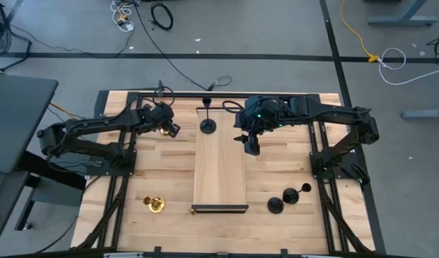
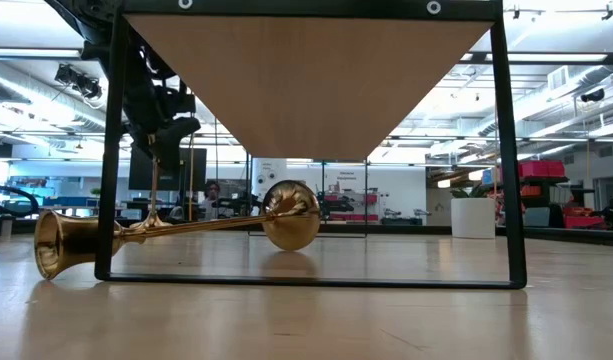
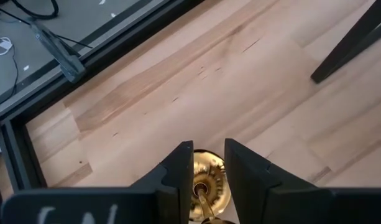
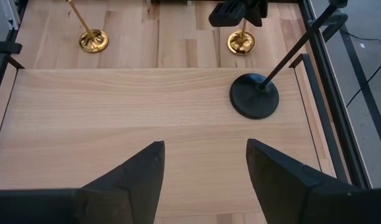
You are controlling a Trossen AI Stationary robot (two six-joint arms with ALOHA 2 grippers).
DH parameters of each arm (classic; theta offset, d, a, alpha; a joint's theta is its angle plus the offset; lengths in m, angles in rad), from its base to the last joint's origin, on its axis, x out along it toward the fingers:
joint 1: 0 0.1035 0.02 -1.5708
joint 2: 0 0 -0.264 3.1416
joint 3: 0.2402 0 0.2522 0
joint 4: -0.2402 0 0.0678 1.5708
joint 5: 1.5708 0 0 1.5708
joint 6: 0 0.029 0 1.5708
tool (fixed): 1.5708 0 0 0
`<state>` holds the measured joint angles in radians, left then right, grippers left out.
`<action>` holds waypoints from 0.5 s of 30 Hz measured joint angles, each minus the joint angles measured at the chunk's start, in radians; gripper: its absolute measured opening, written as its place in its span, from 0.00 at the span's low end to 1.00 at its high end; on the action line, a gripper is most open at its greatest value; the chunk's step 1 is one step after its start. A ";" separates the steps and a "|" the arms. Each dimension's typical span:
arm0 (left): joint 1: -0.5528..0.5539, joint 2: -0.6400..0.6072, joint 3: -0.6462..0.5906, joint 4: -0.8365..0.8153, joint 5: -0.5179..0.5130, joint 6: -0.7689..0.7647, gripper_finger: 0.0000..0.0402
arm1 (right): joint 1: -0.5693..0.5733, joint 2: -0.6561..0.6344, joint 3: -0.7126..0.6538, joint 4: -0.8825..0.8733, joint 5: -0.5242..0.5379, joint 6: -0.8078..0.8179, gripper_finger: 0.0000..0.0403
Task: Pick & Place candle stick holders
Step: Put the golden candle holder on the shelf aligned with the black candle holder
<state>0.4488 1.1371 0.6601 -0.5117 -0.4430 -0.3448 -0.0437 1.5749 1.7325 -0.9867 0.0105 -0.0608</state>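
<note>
Fingers of the left tool (image 3: 202, 180) pinch the thin stem of a shiny gold candle stick holder (image 3: 206, 186) standing on the wooden desk (image 1: 162, 165), just left of the raised light wood board (image 1: 220, 161). One matte black holder (image 1: 208, 127) stands on that board's far end. The right tool (image 4: 202, 168) hangs over the board, fingers spread wide, holding nothing.
</note>
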 joint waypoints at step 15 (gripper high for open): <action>-0.076 -0.101 0.287 -0.282 0.138 0.014 0.22 | 0.000 0.000 0.000 0.005 0.000 0.000 0.57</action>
<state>0.3732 1.0363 0.9470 -0.7935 -0.3054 -0.3307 -0.0437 1.5753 1.7325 -0.9819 0.0105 -0.0610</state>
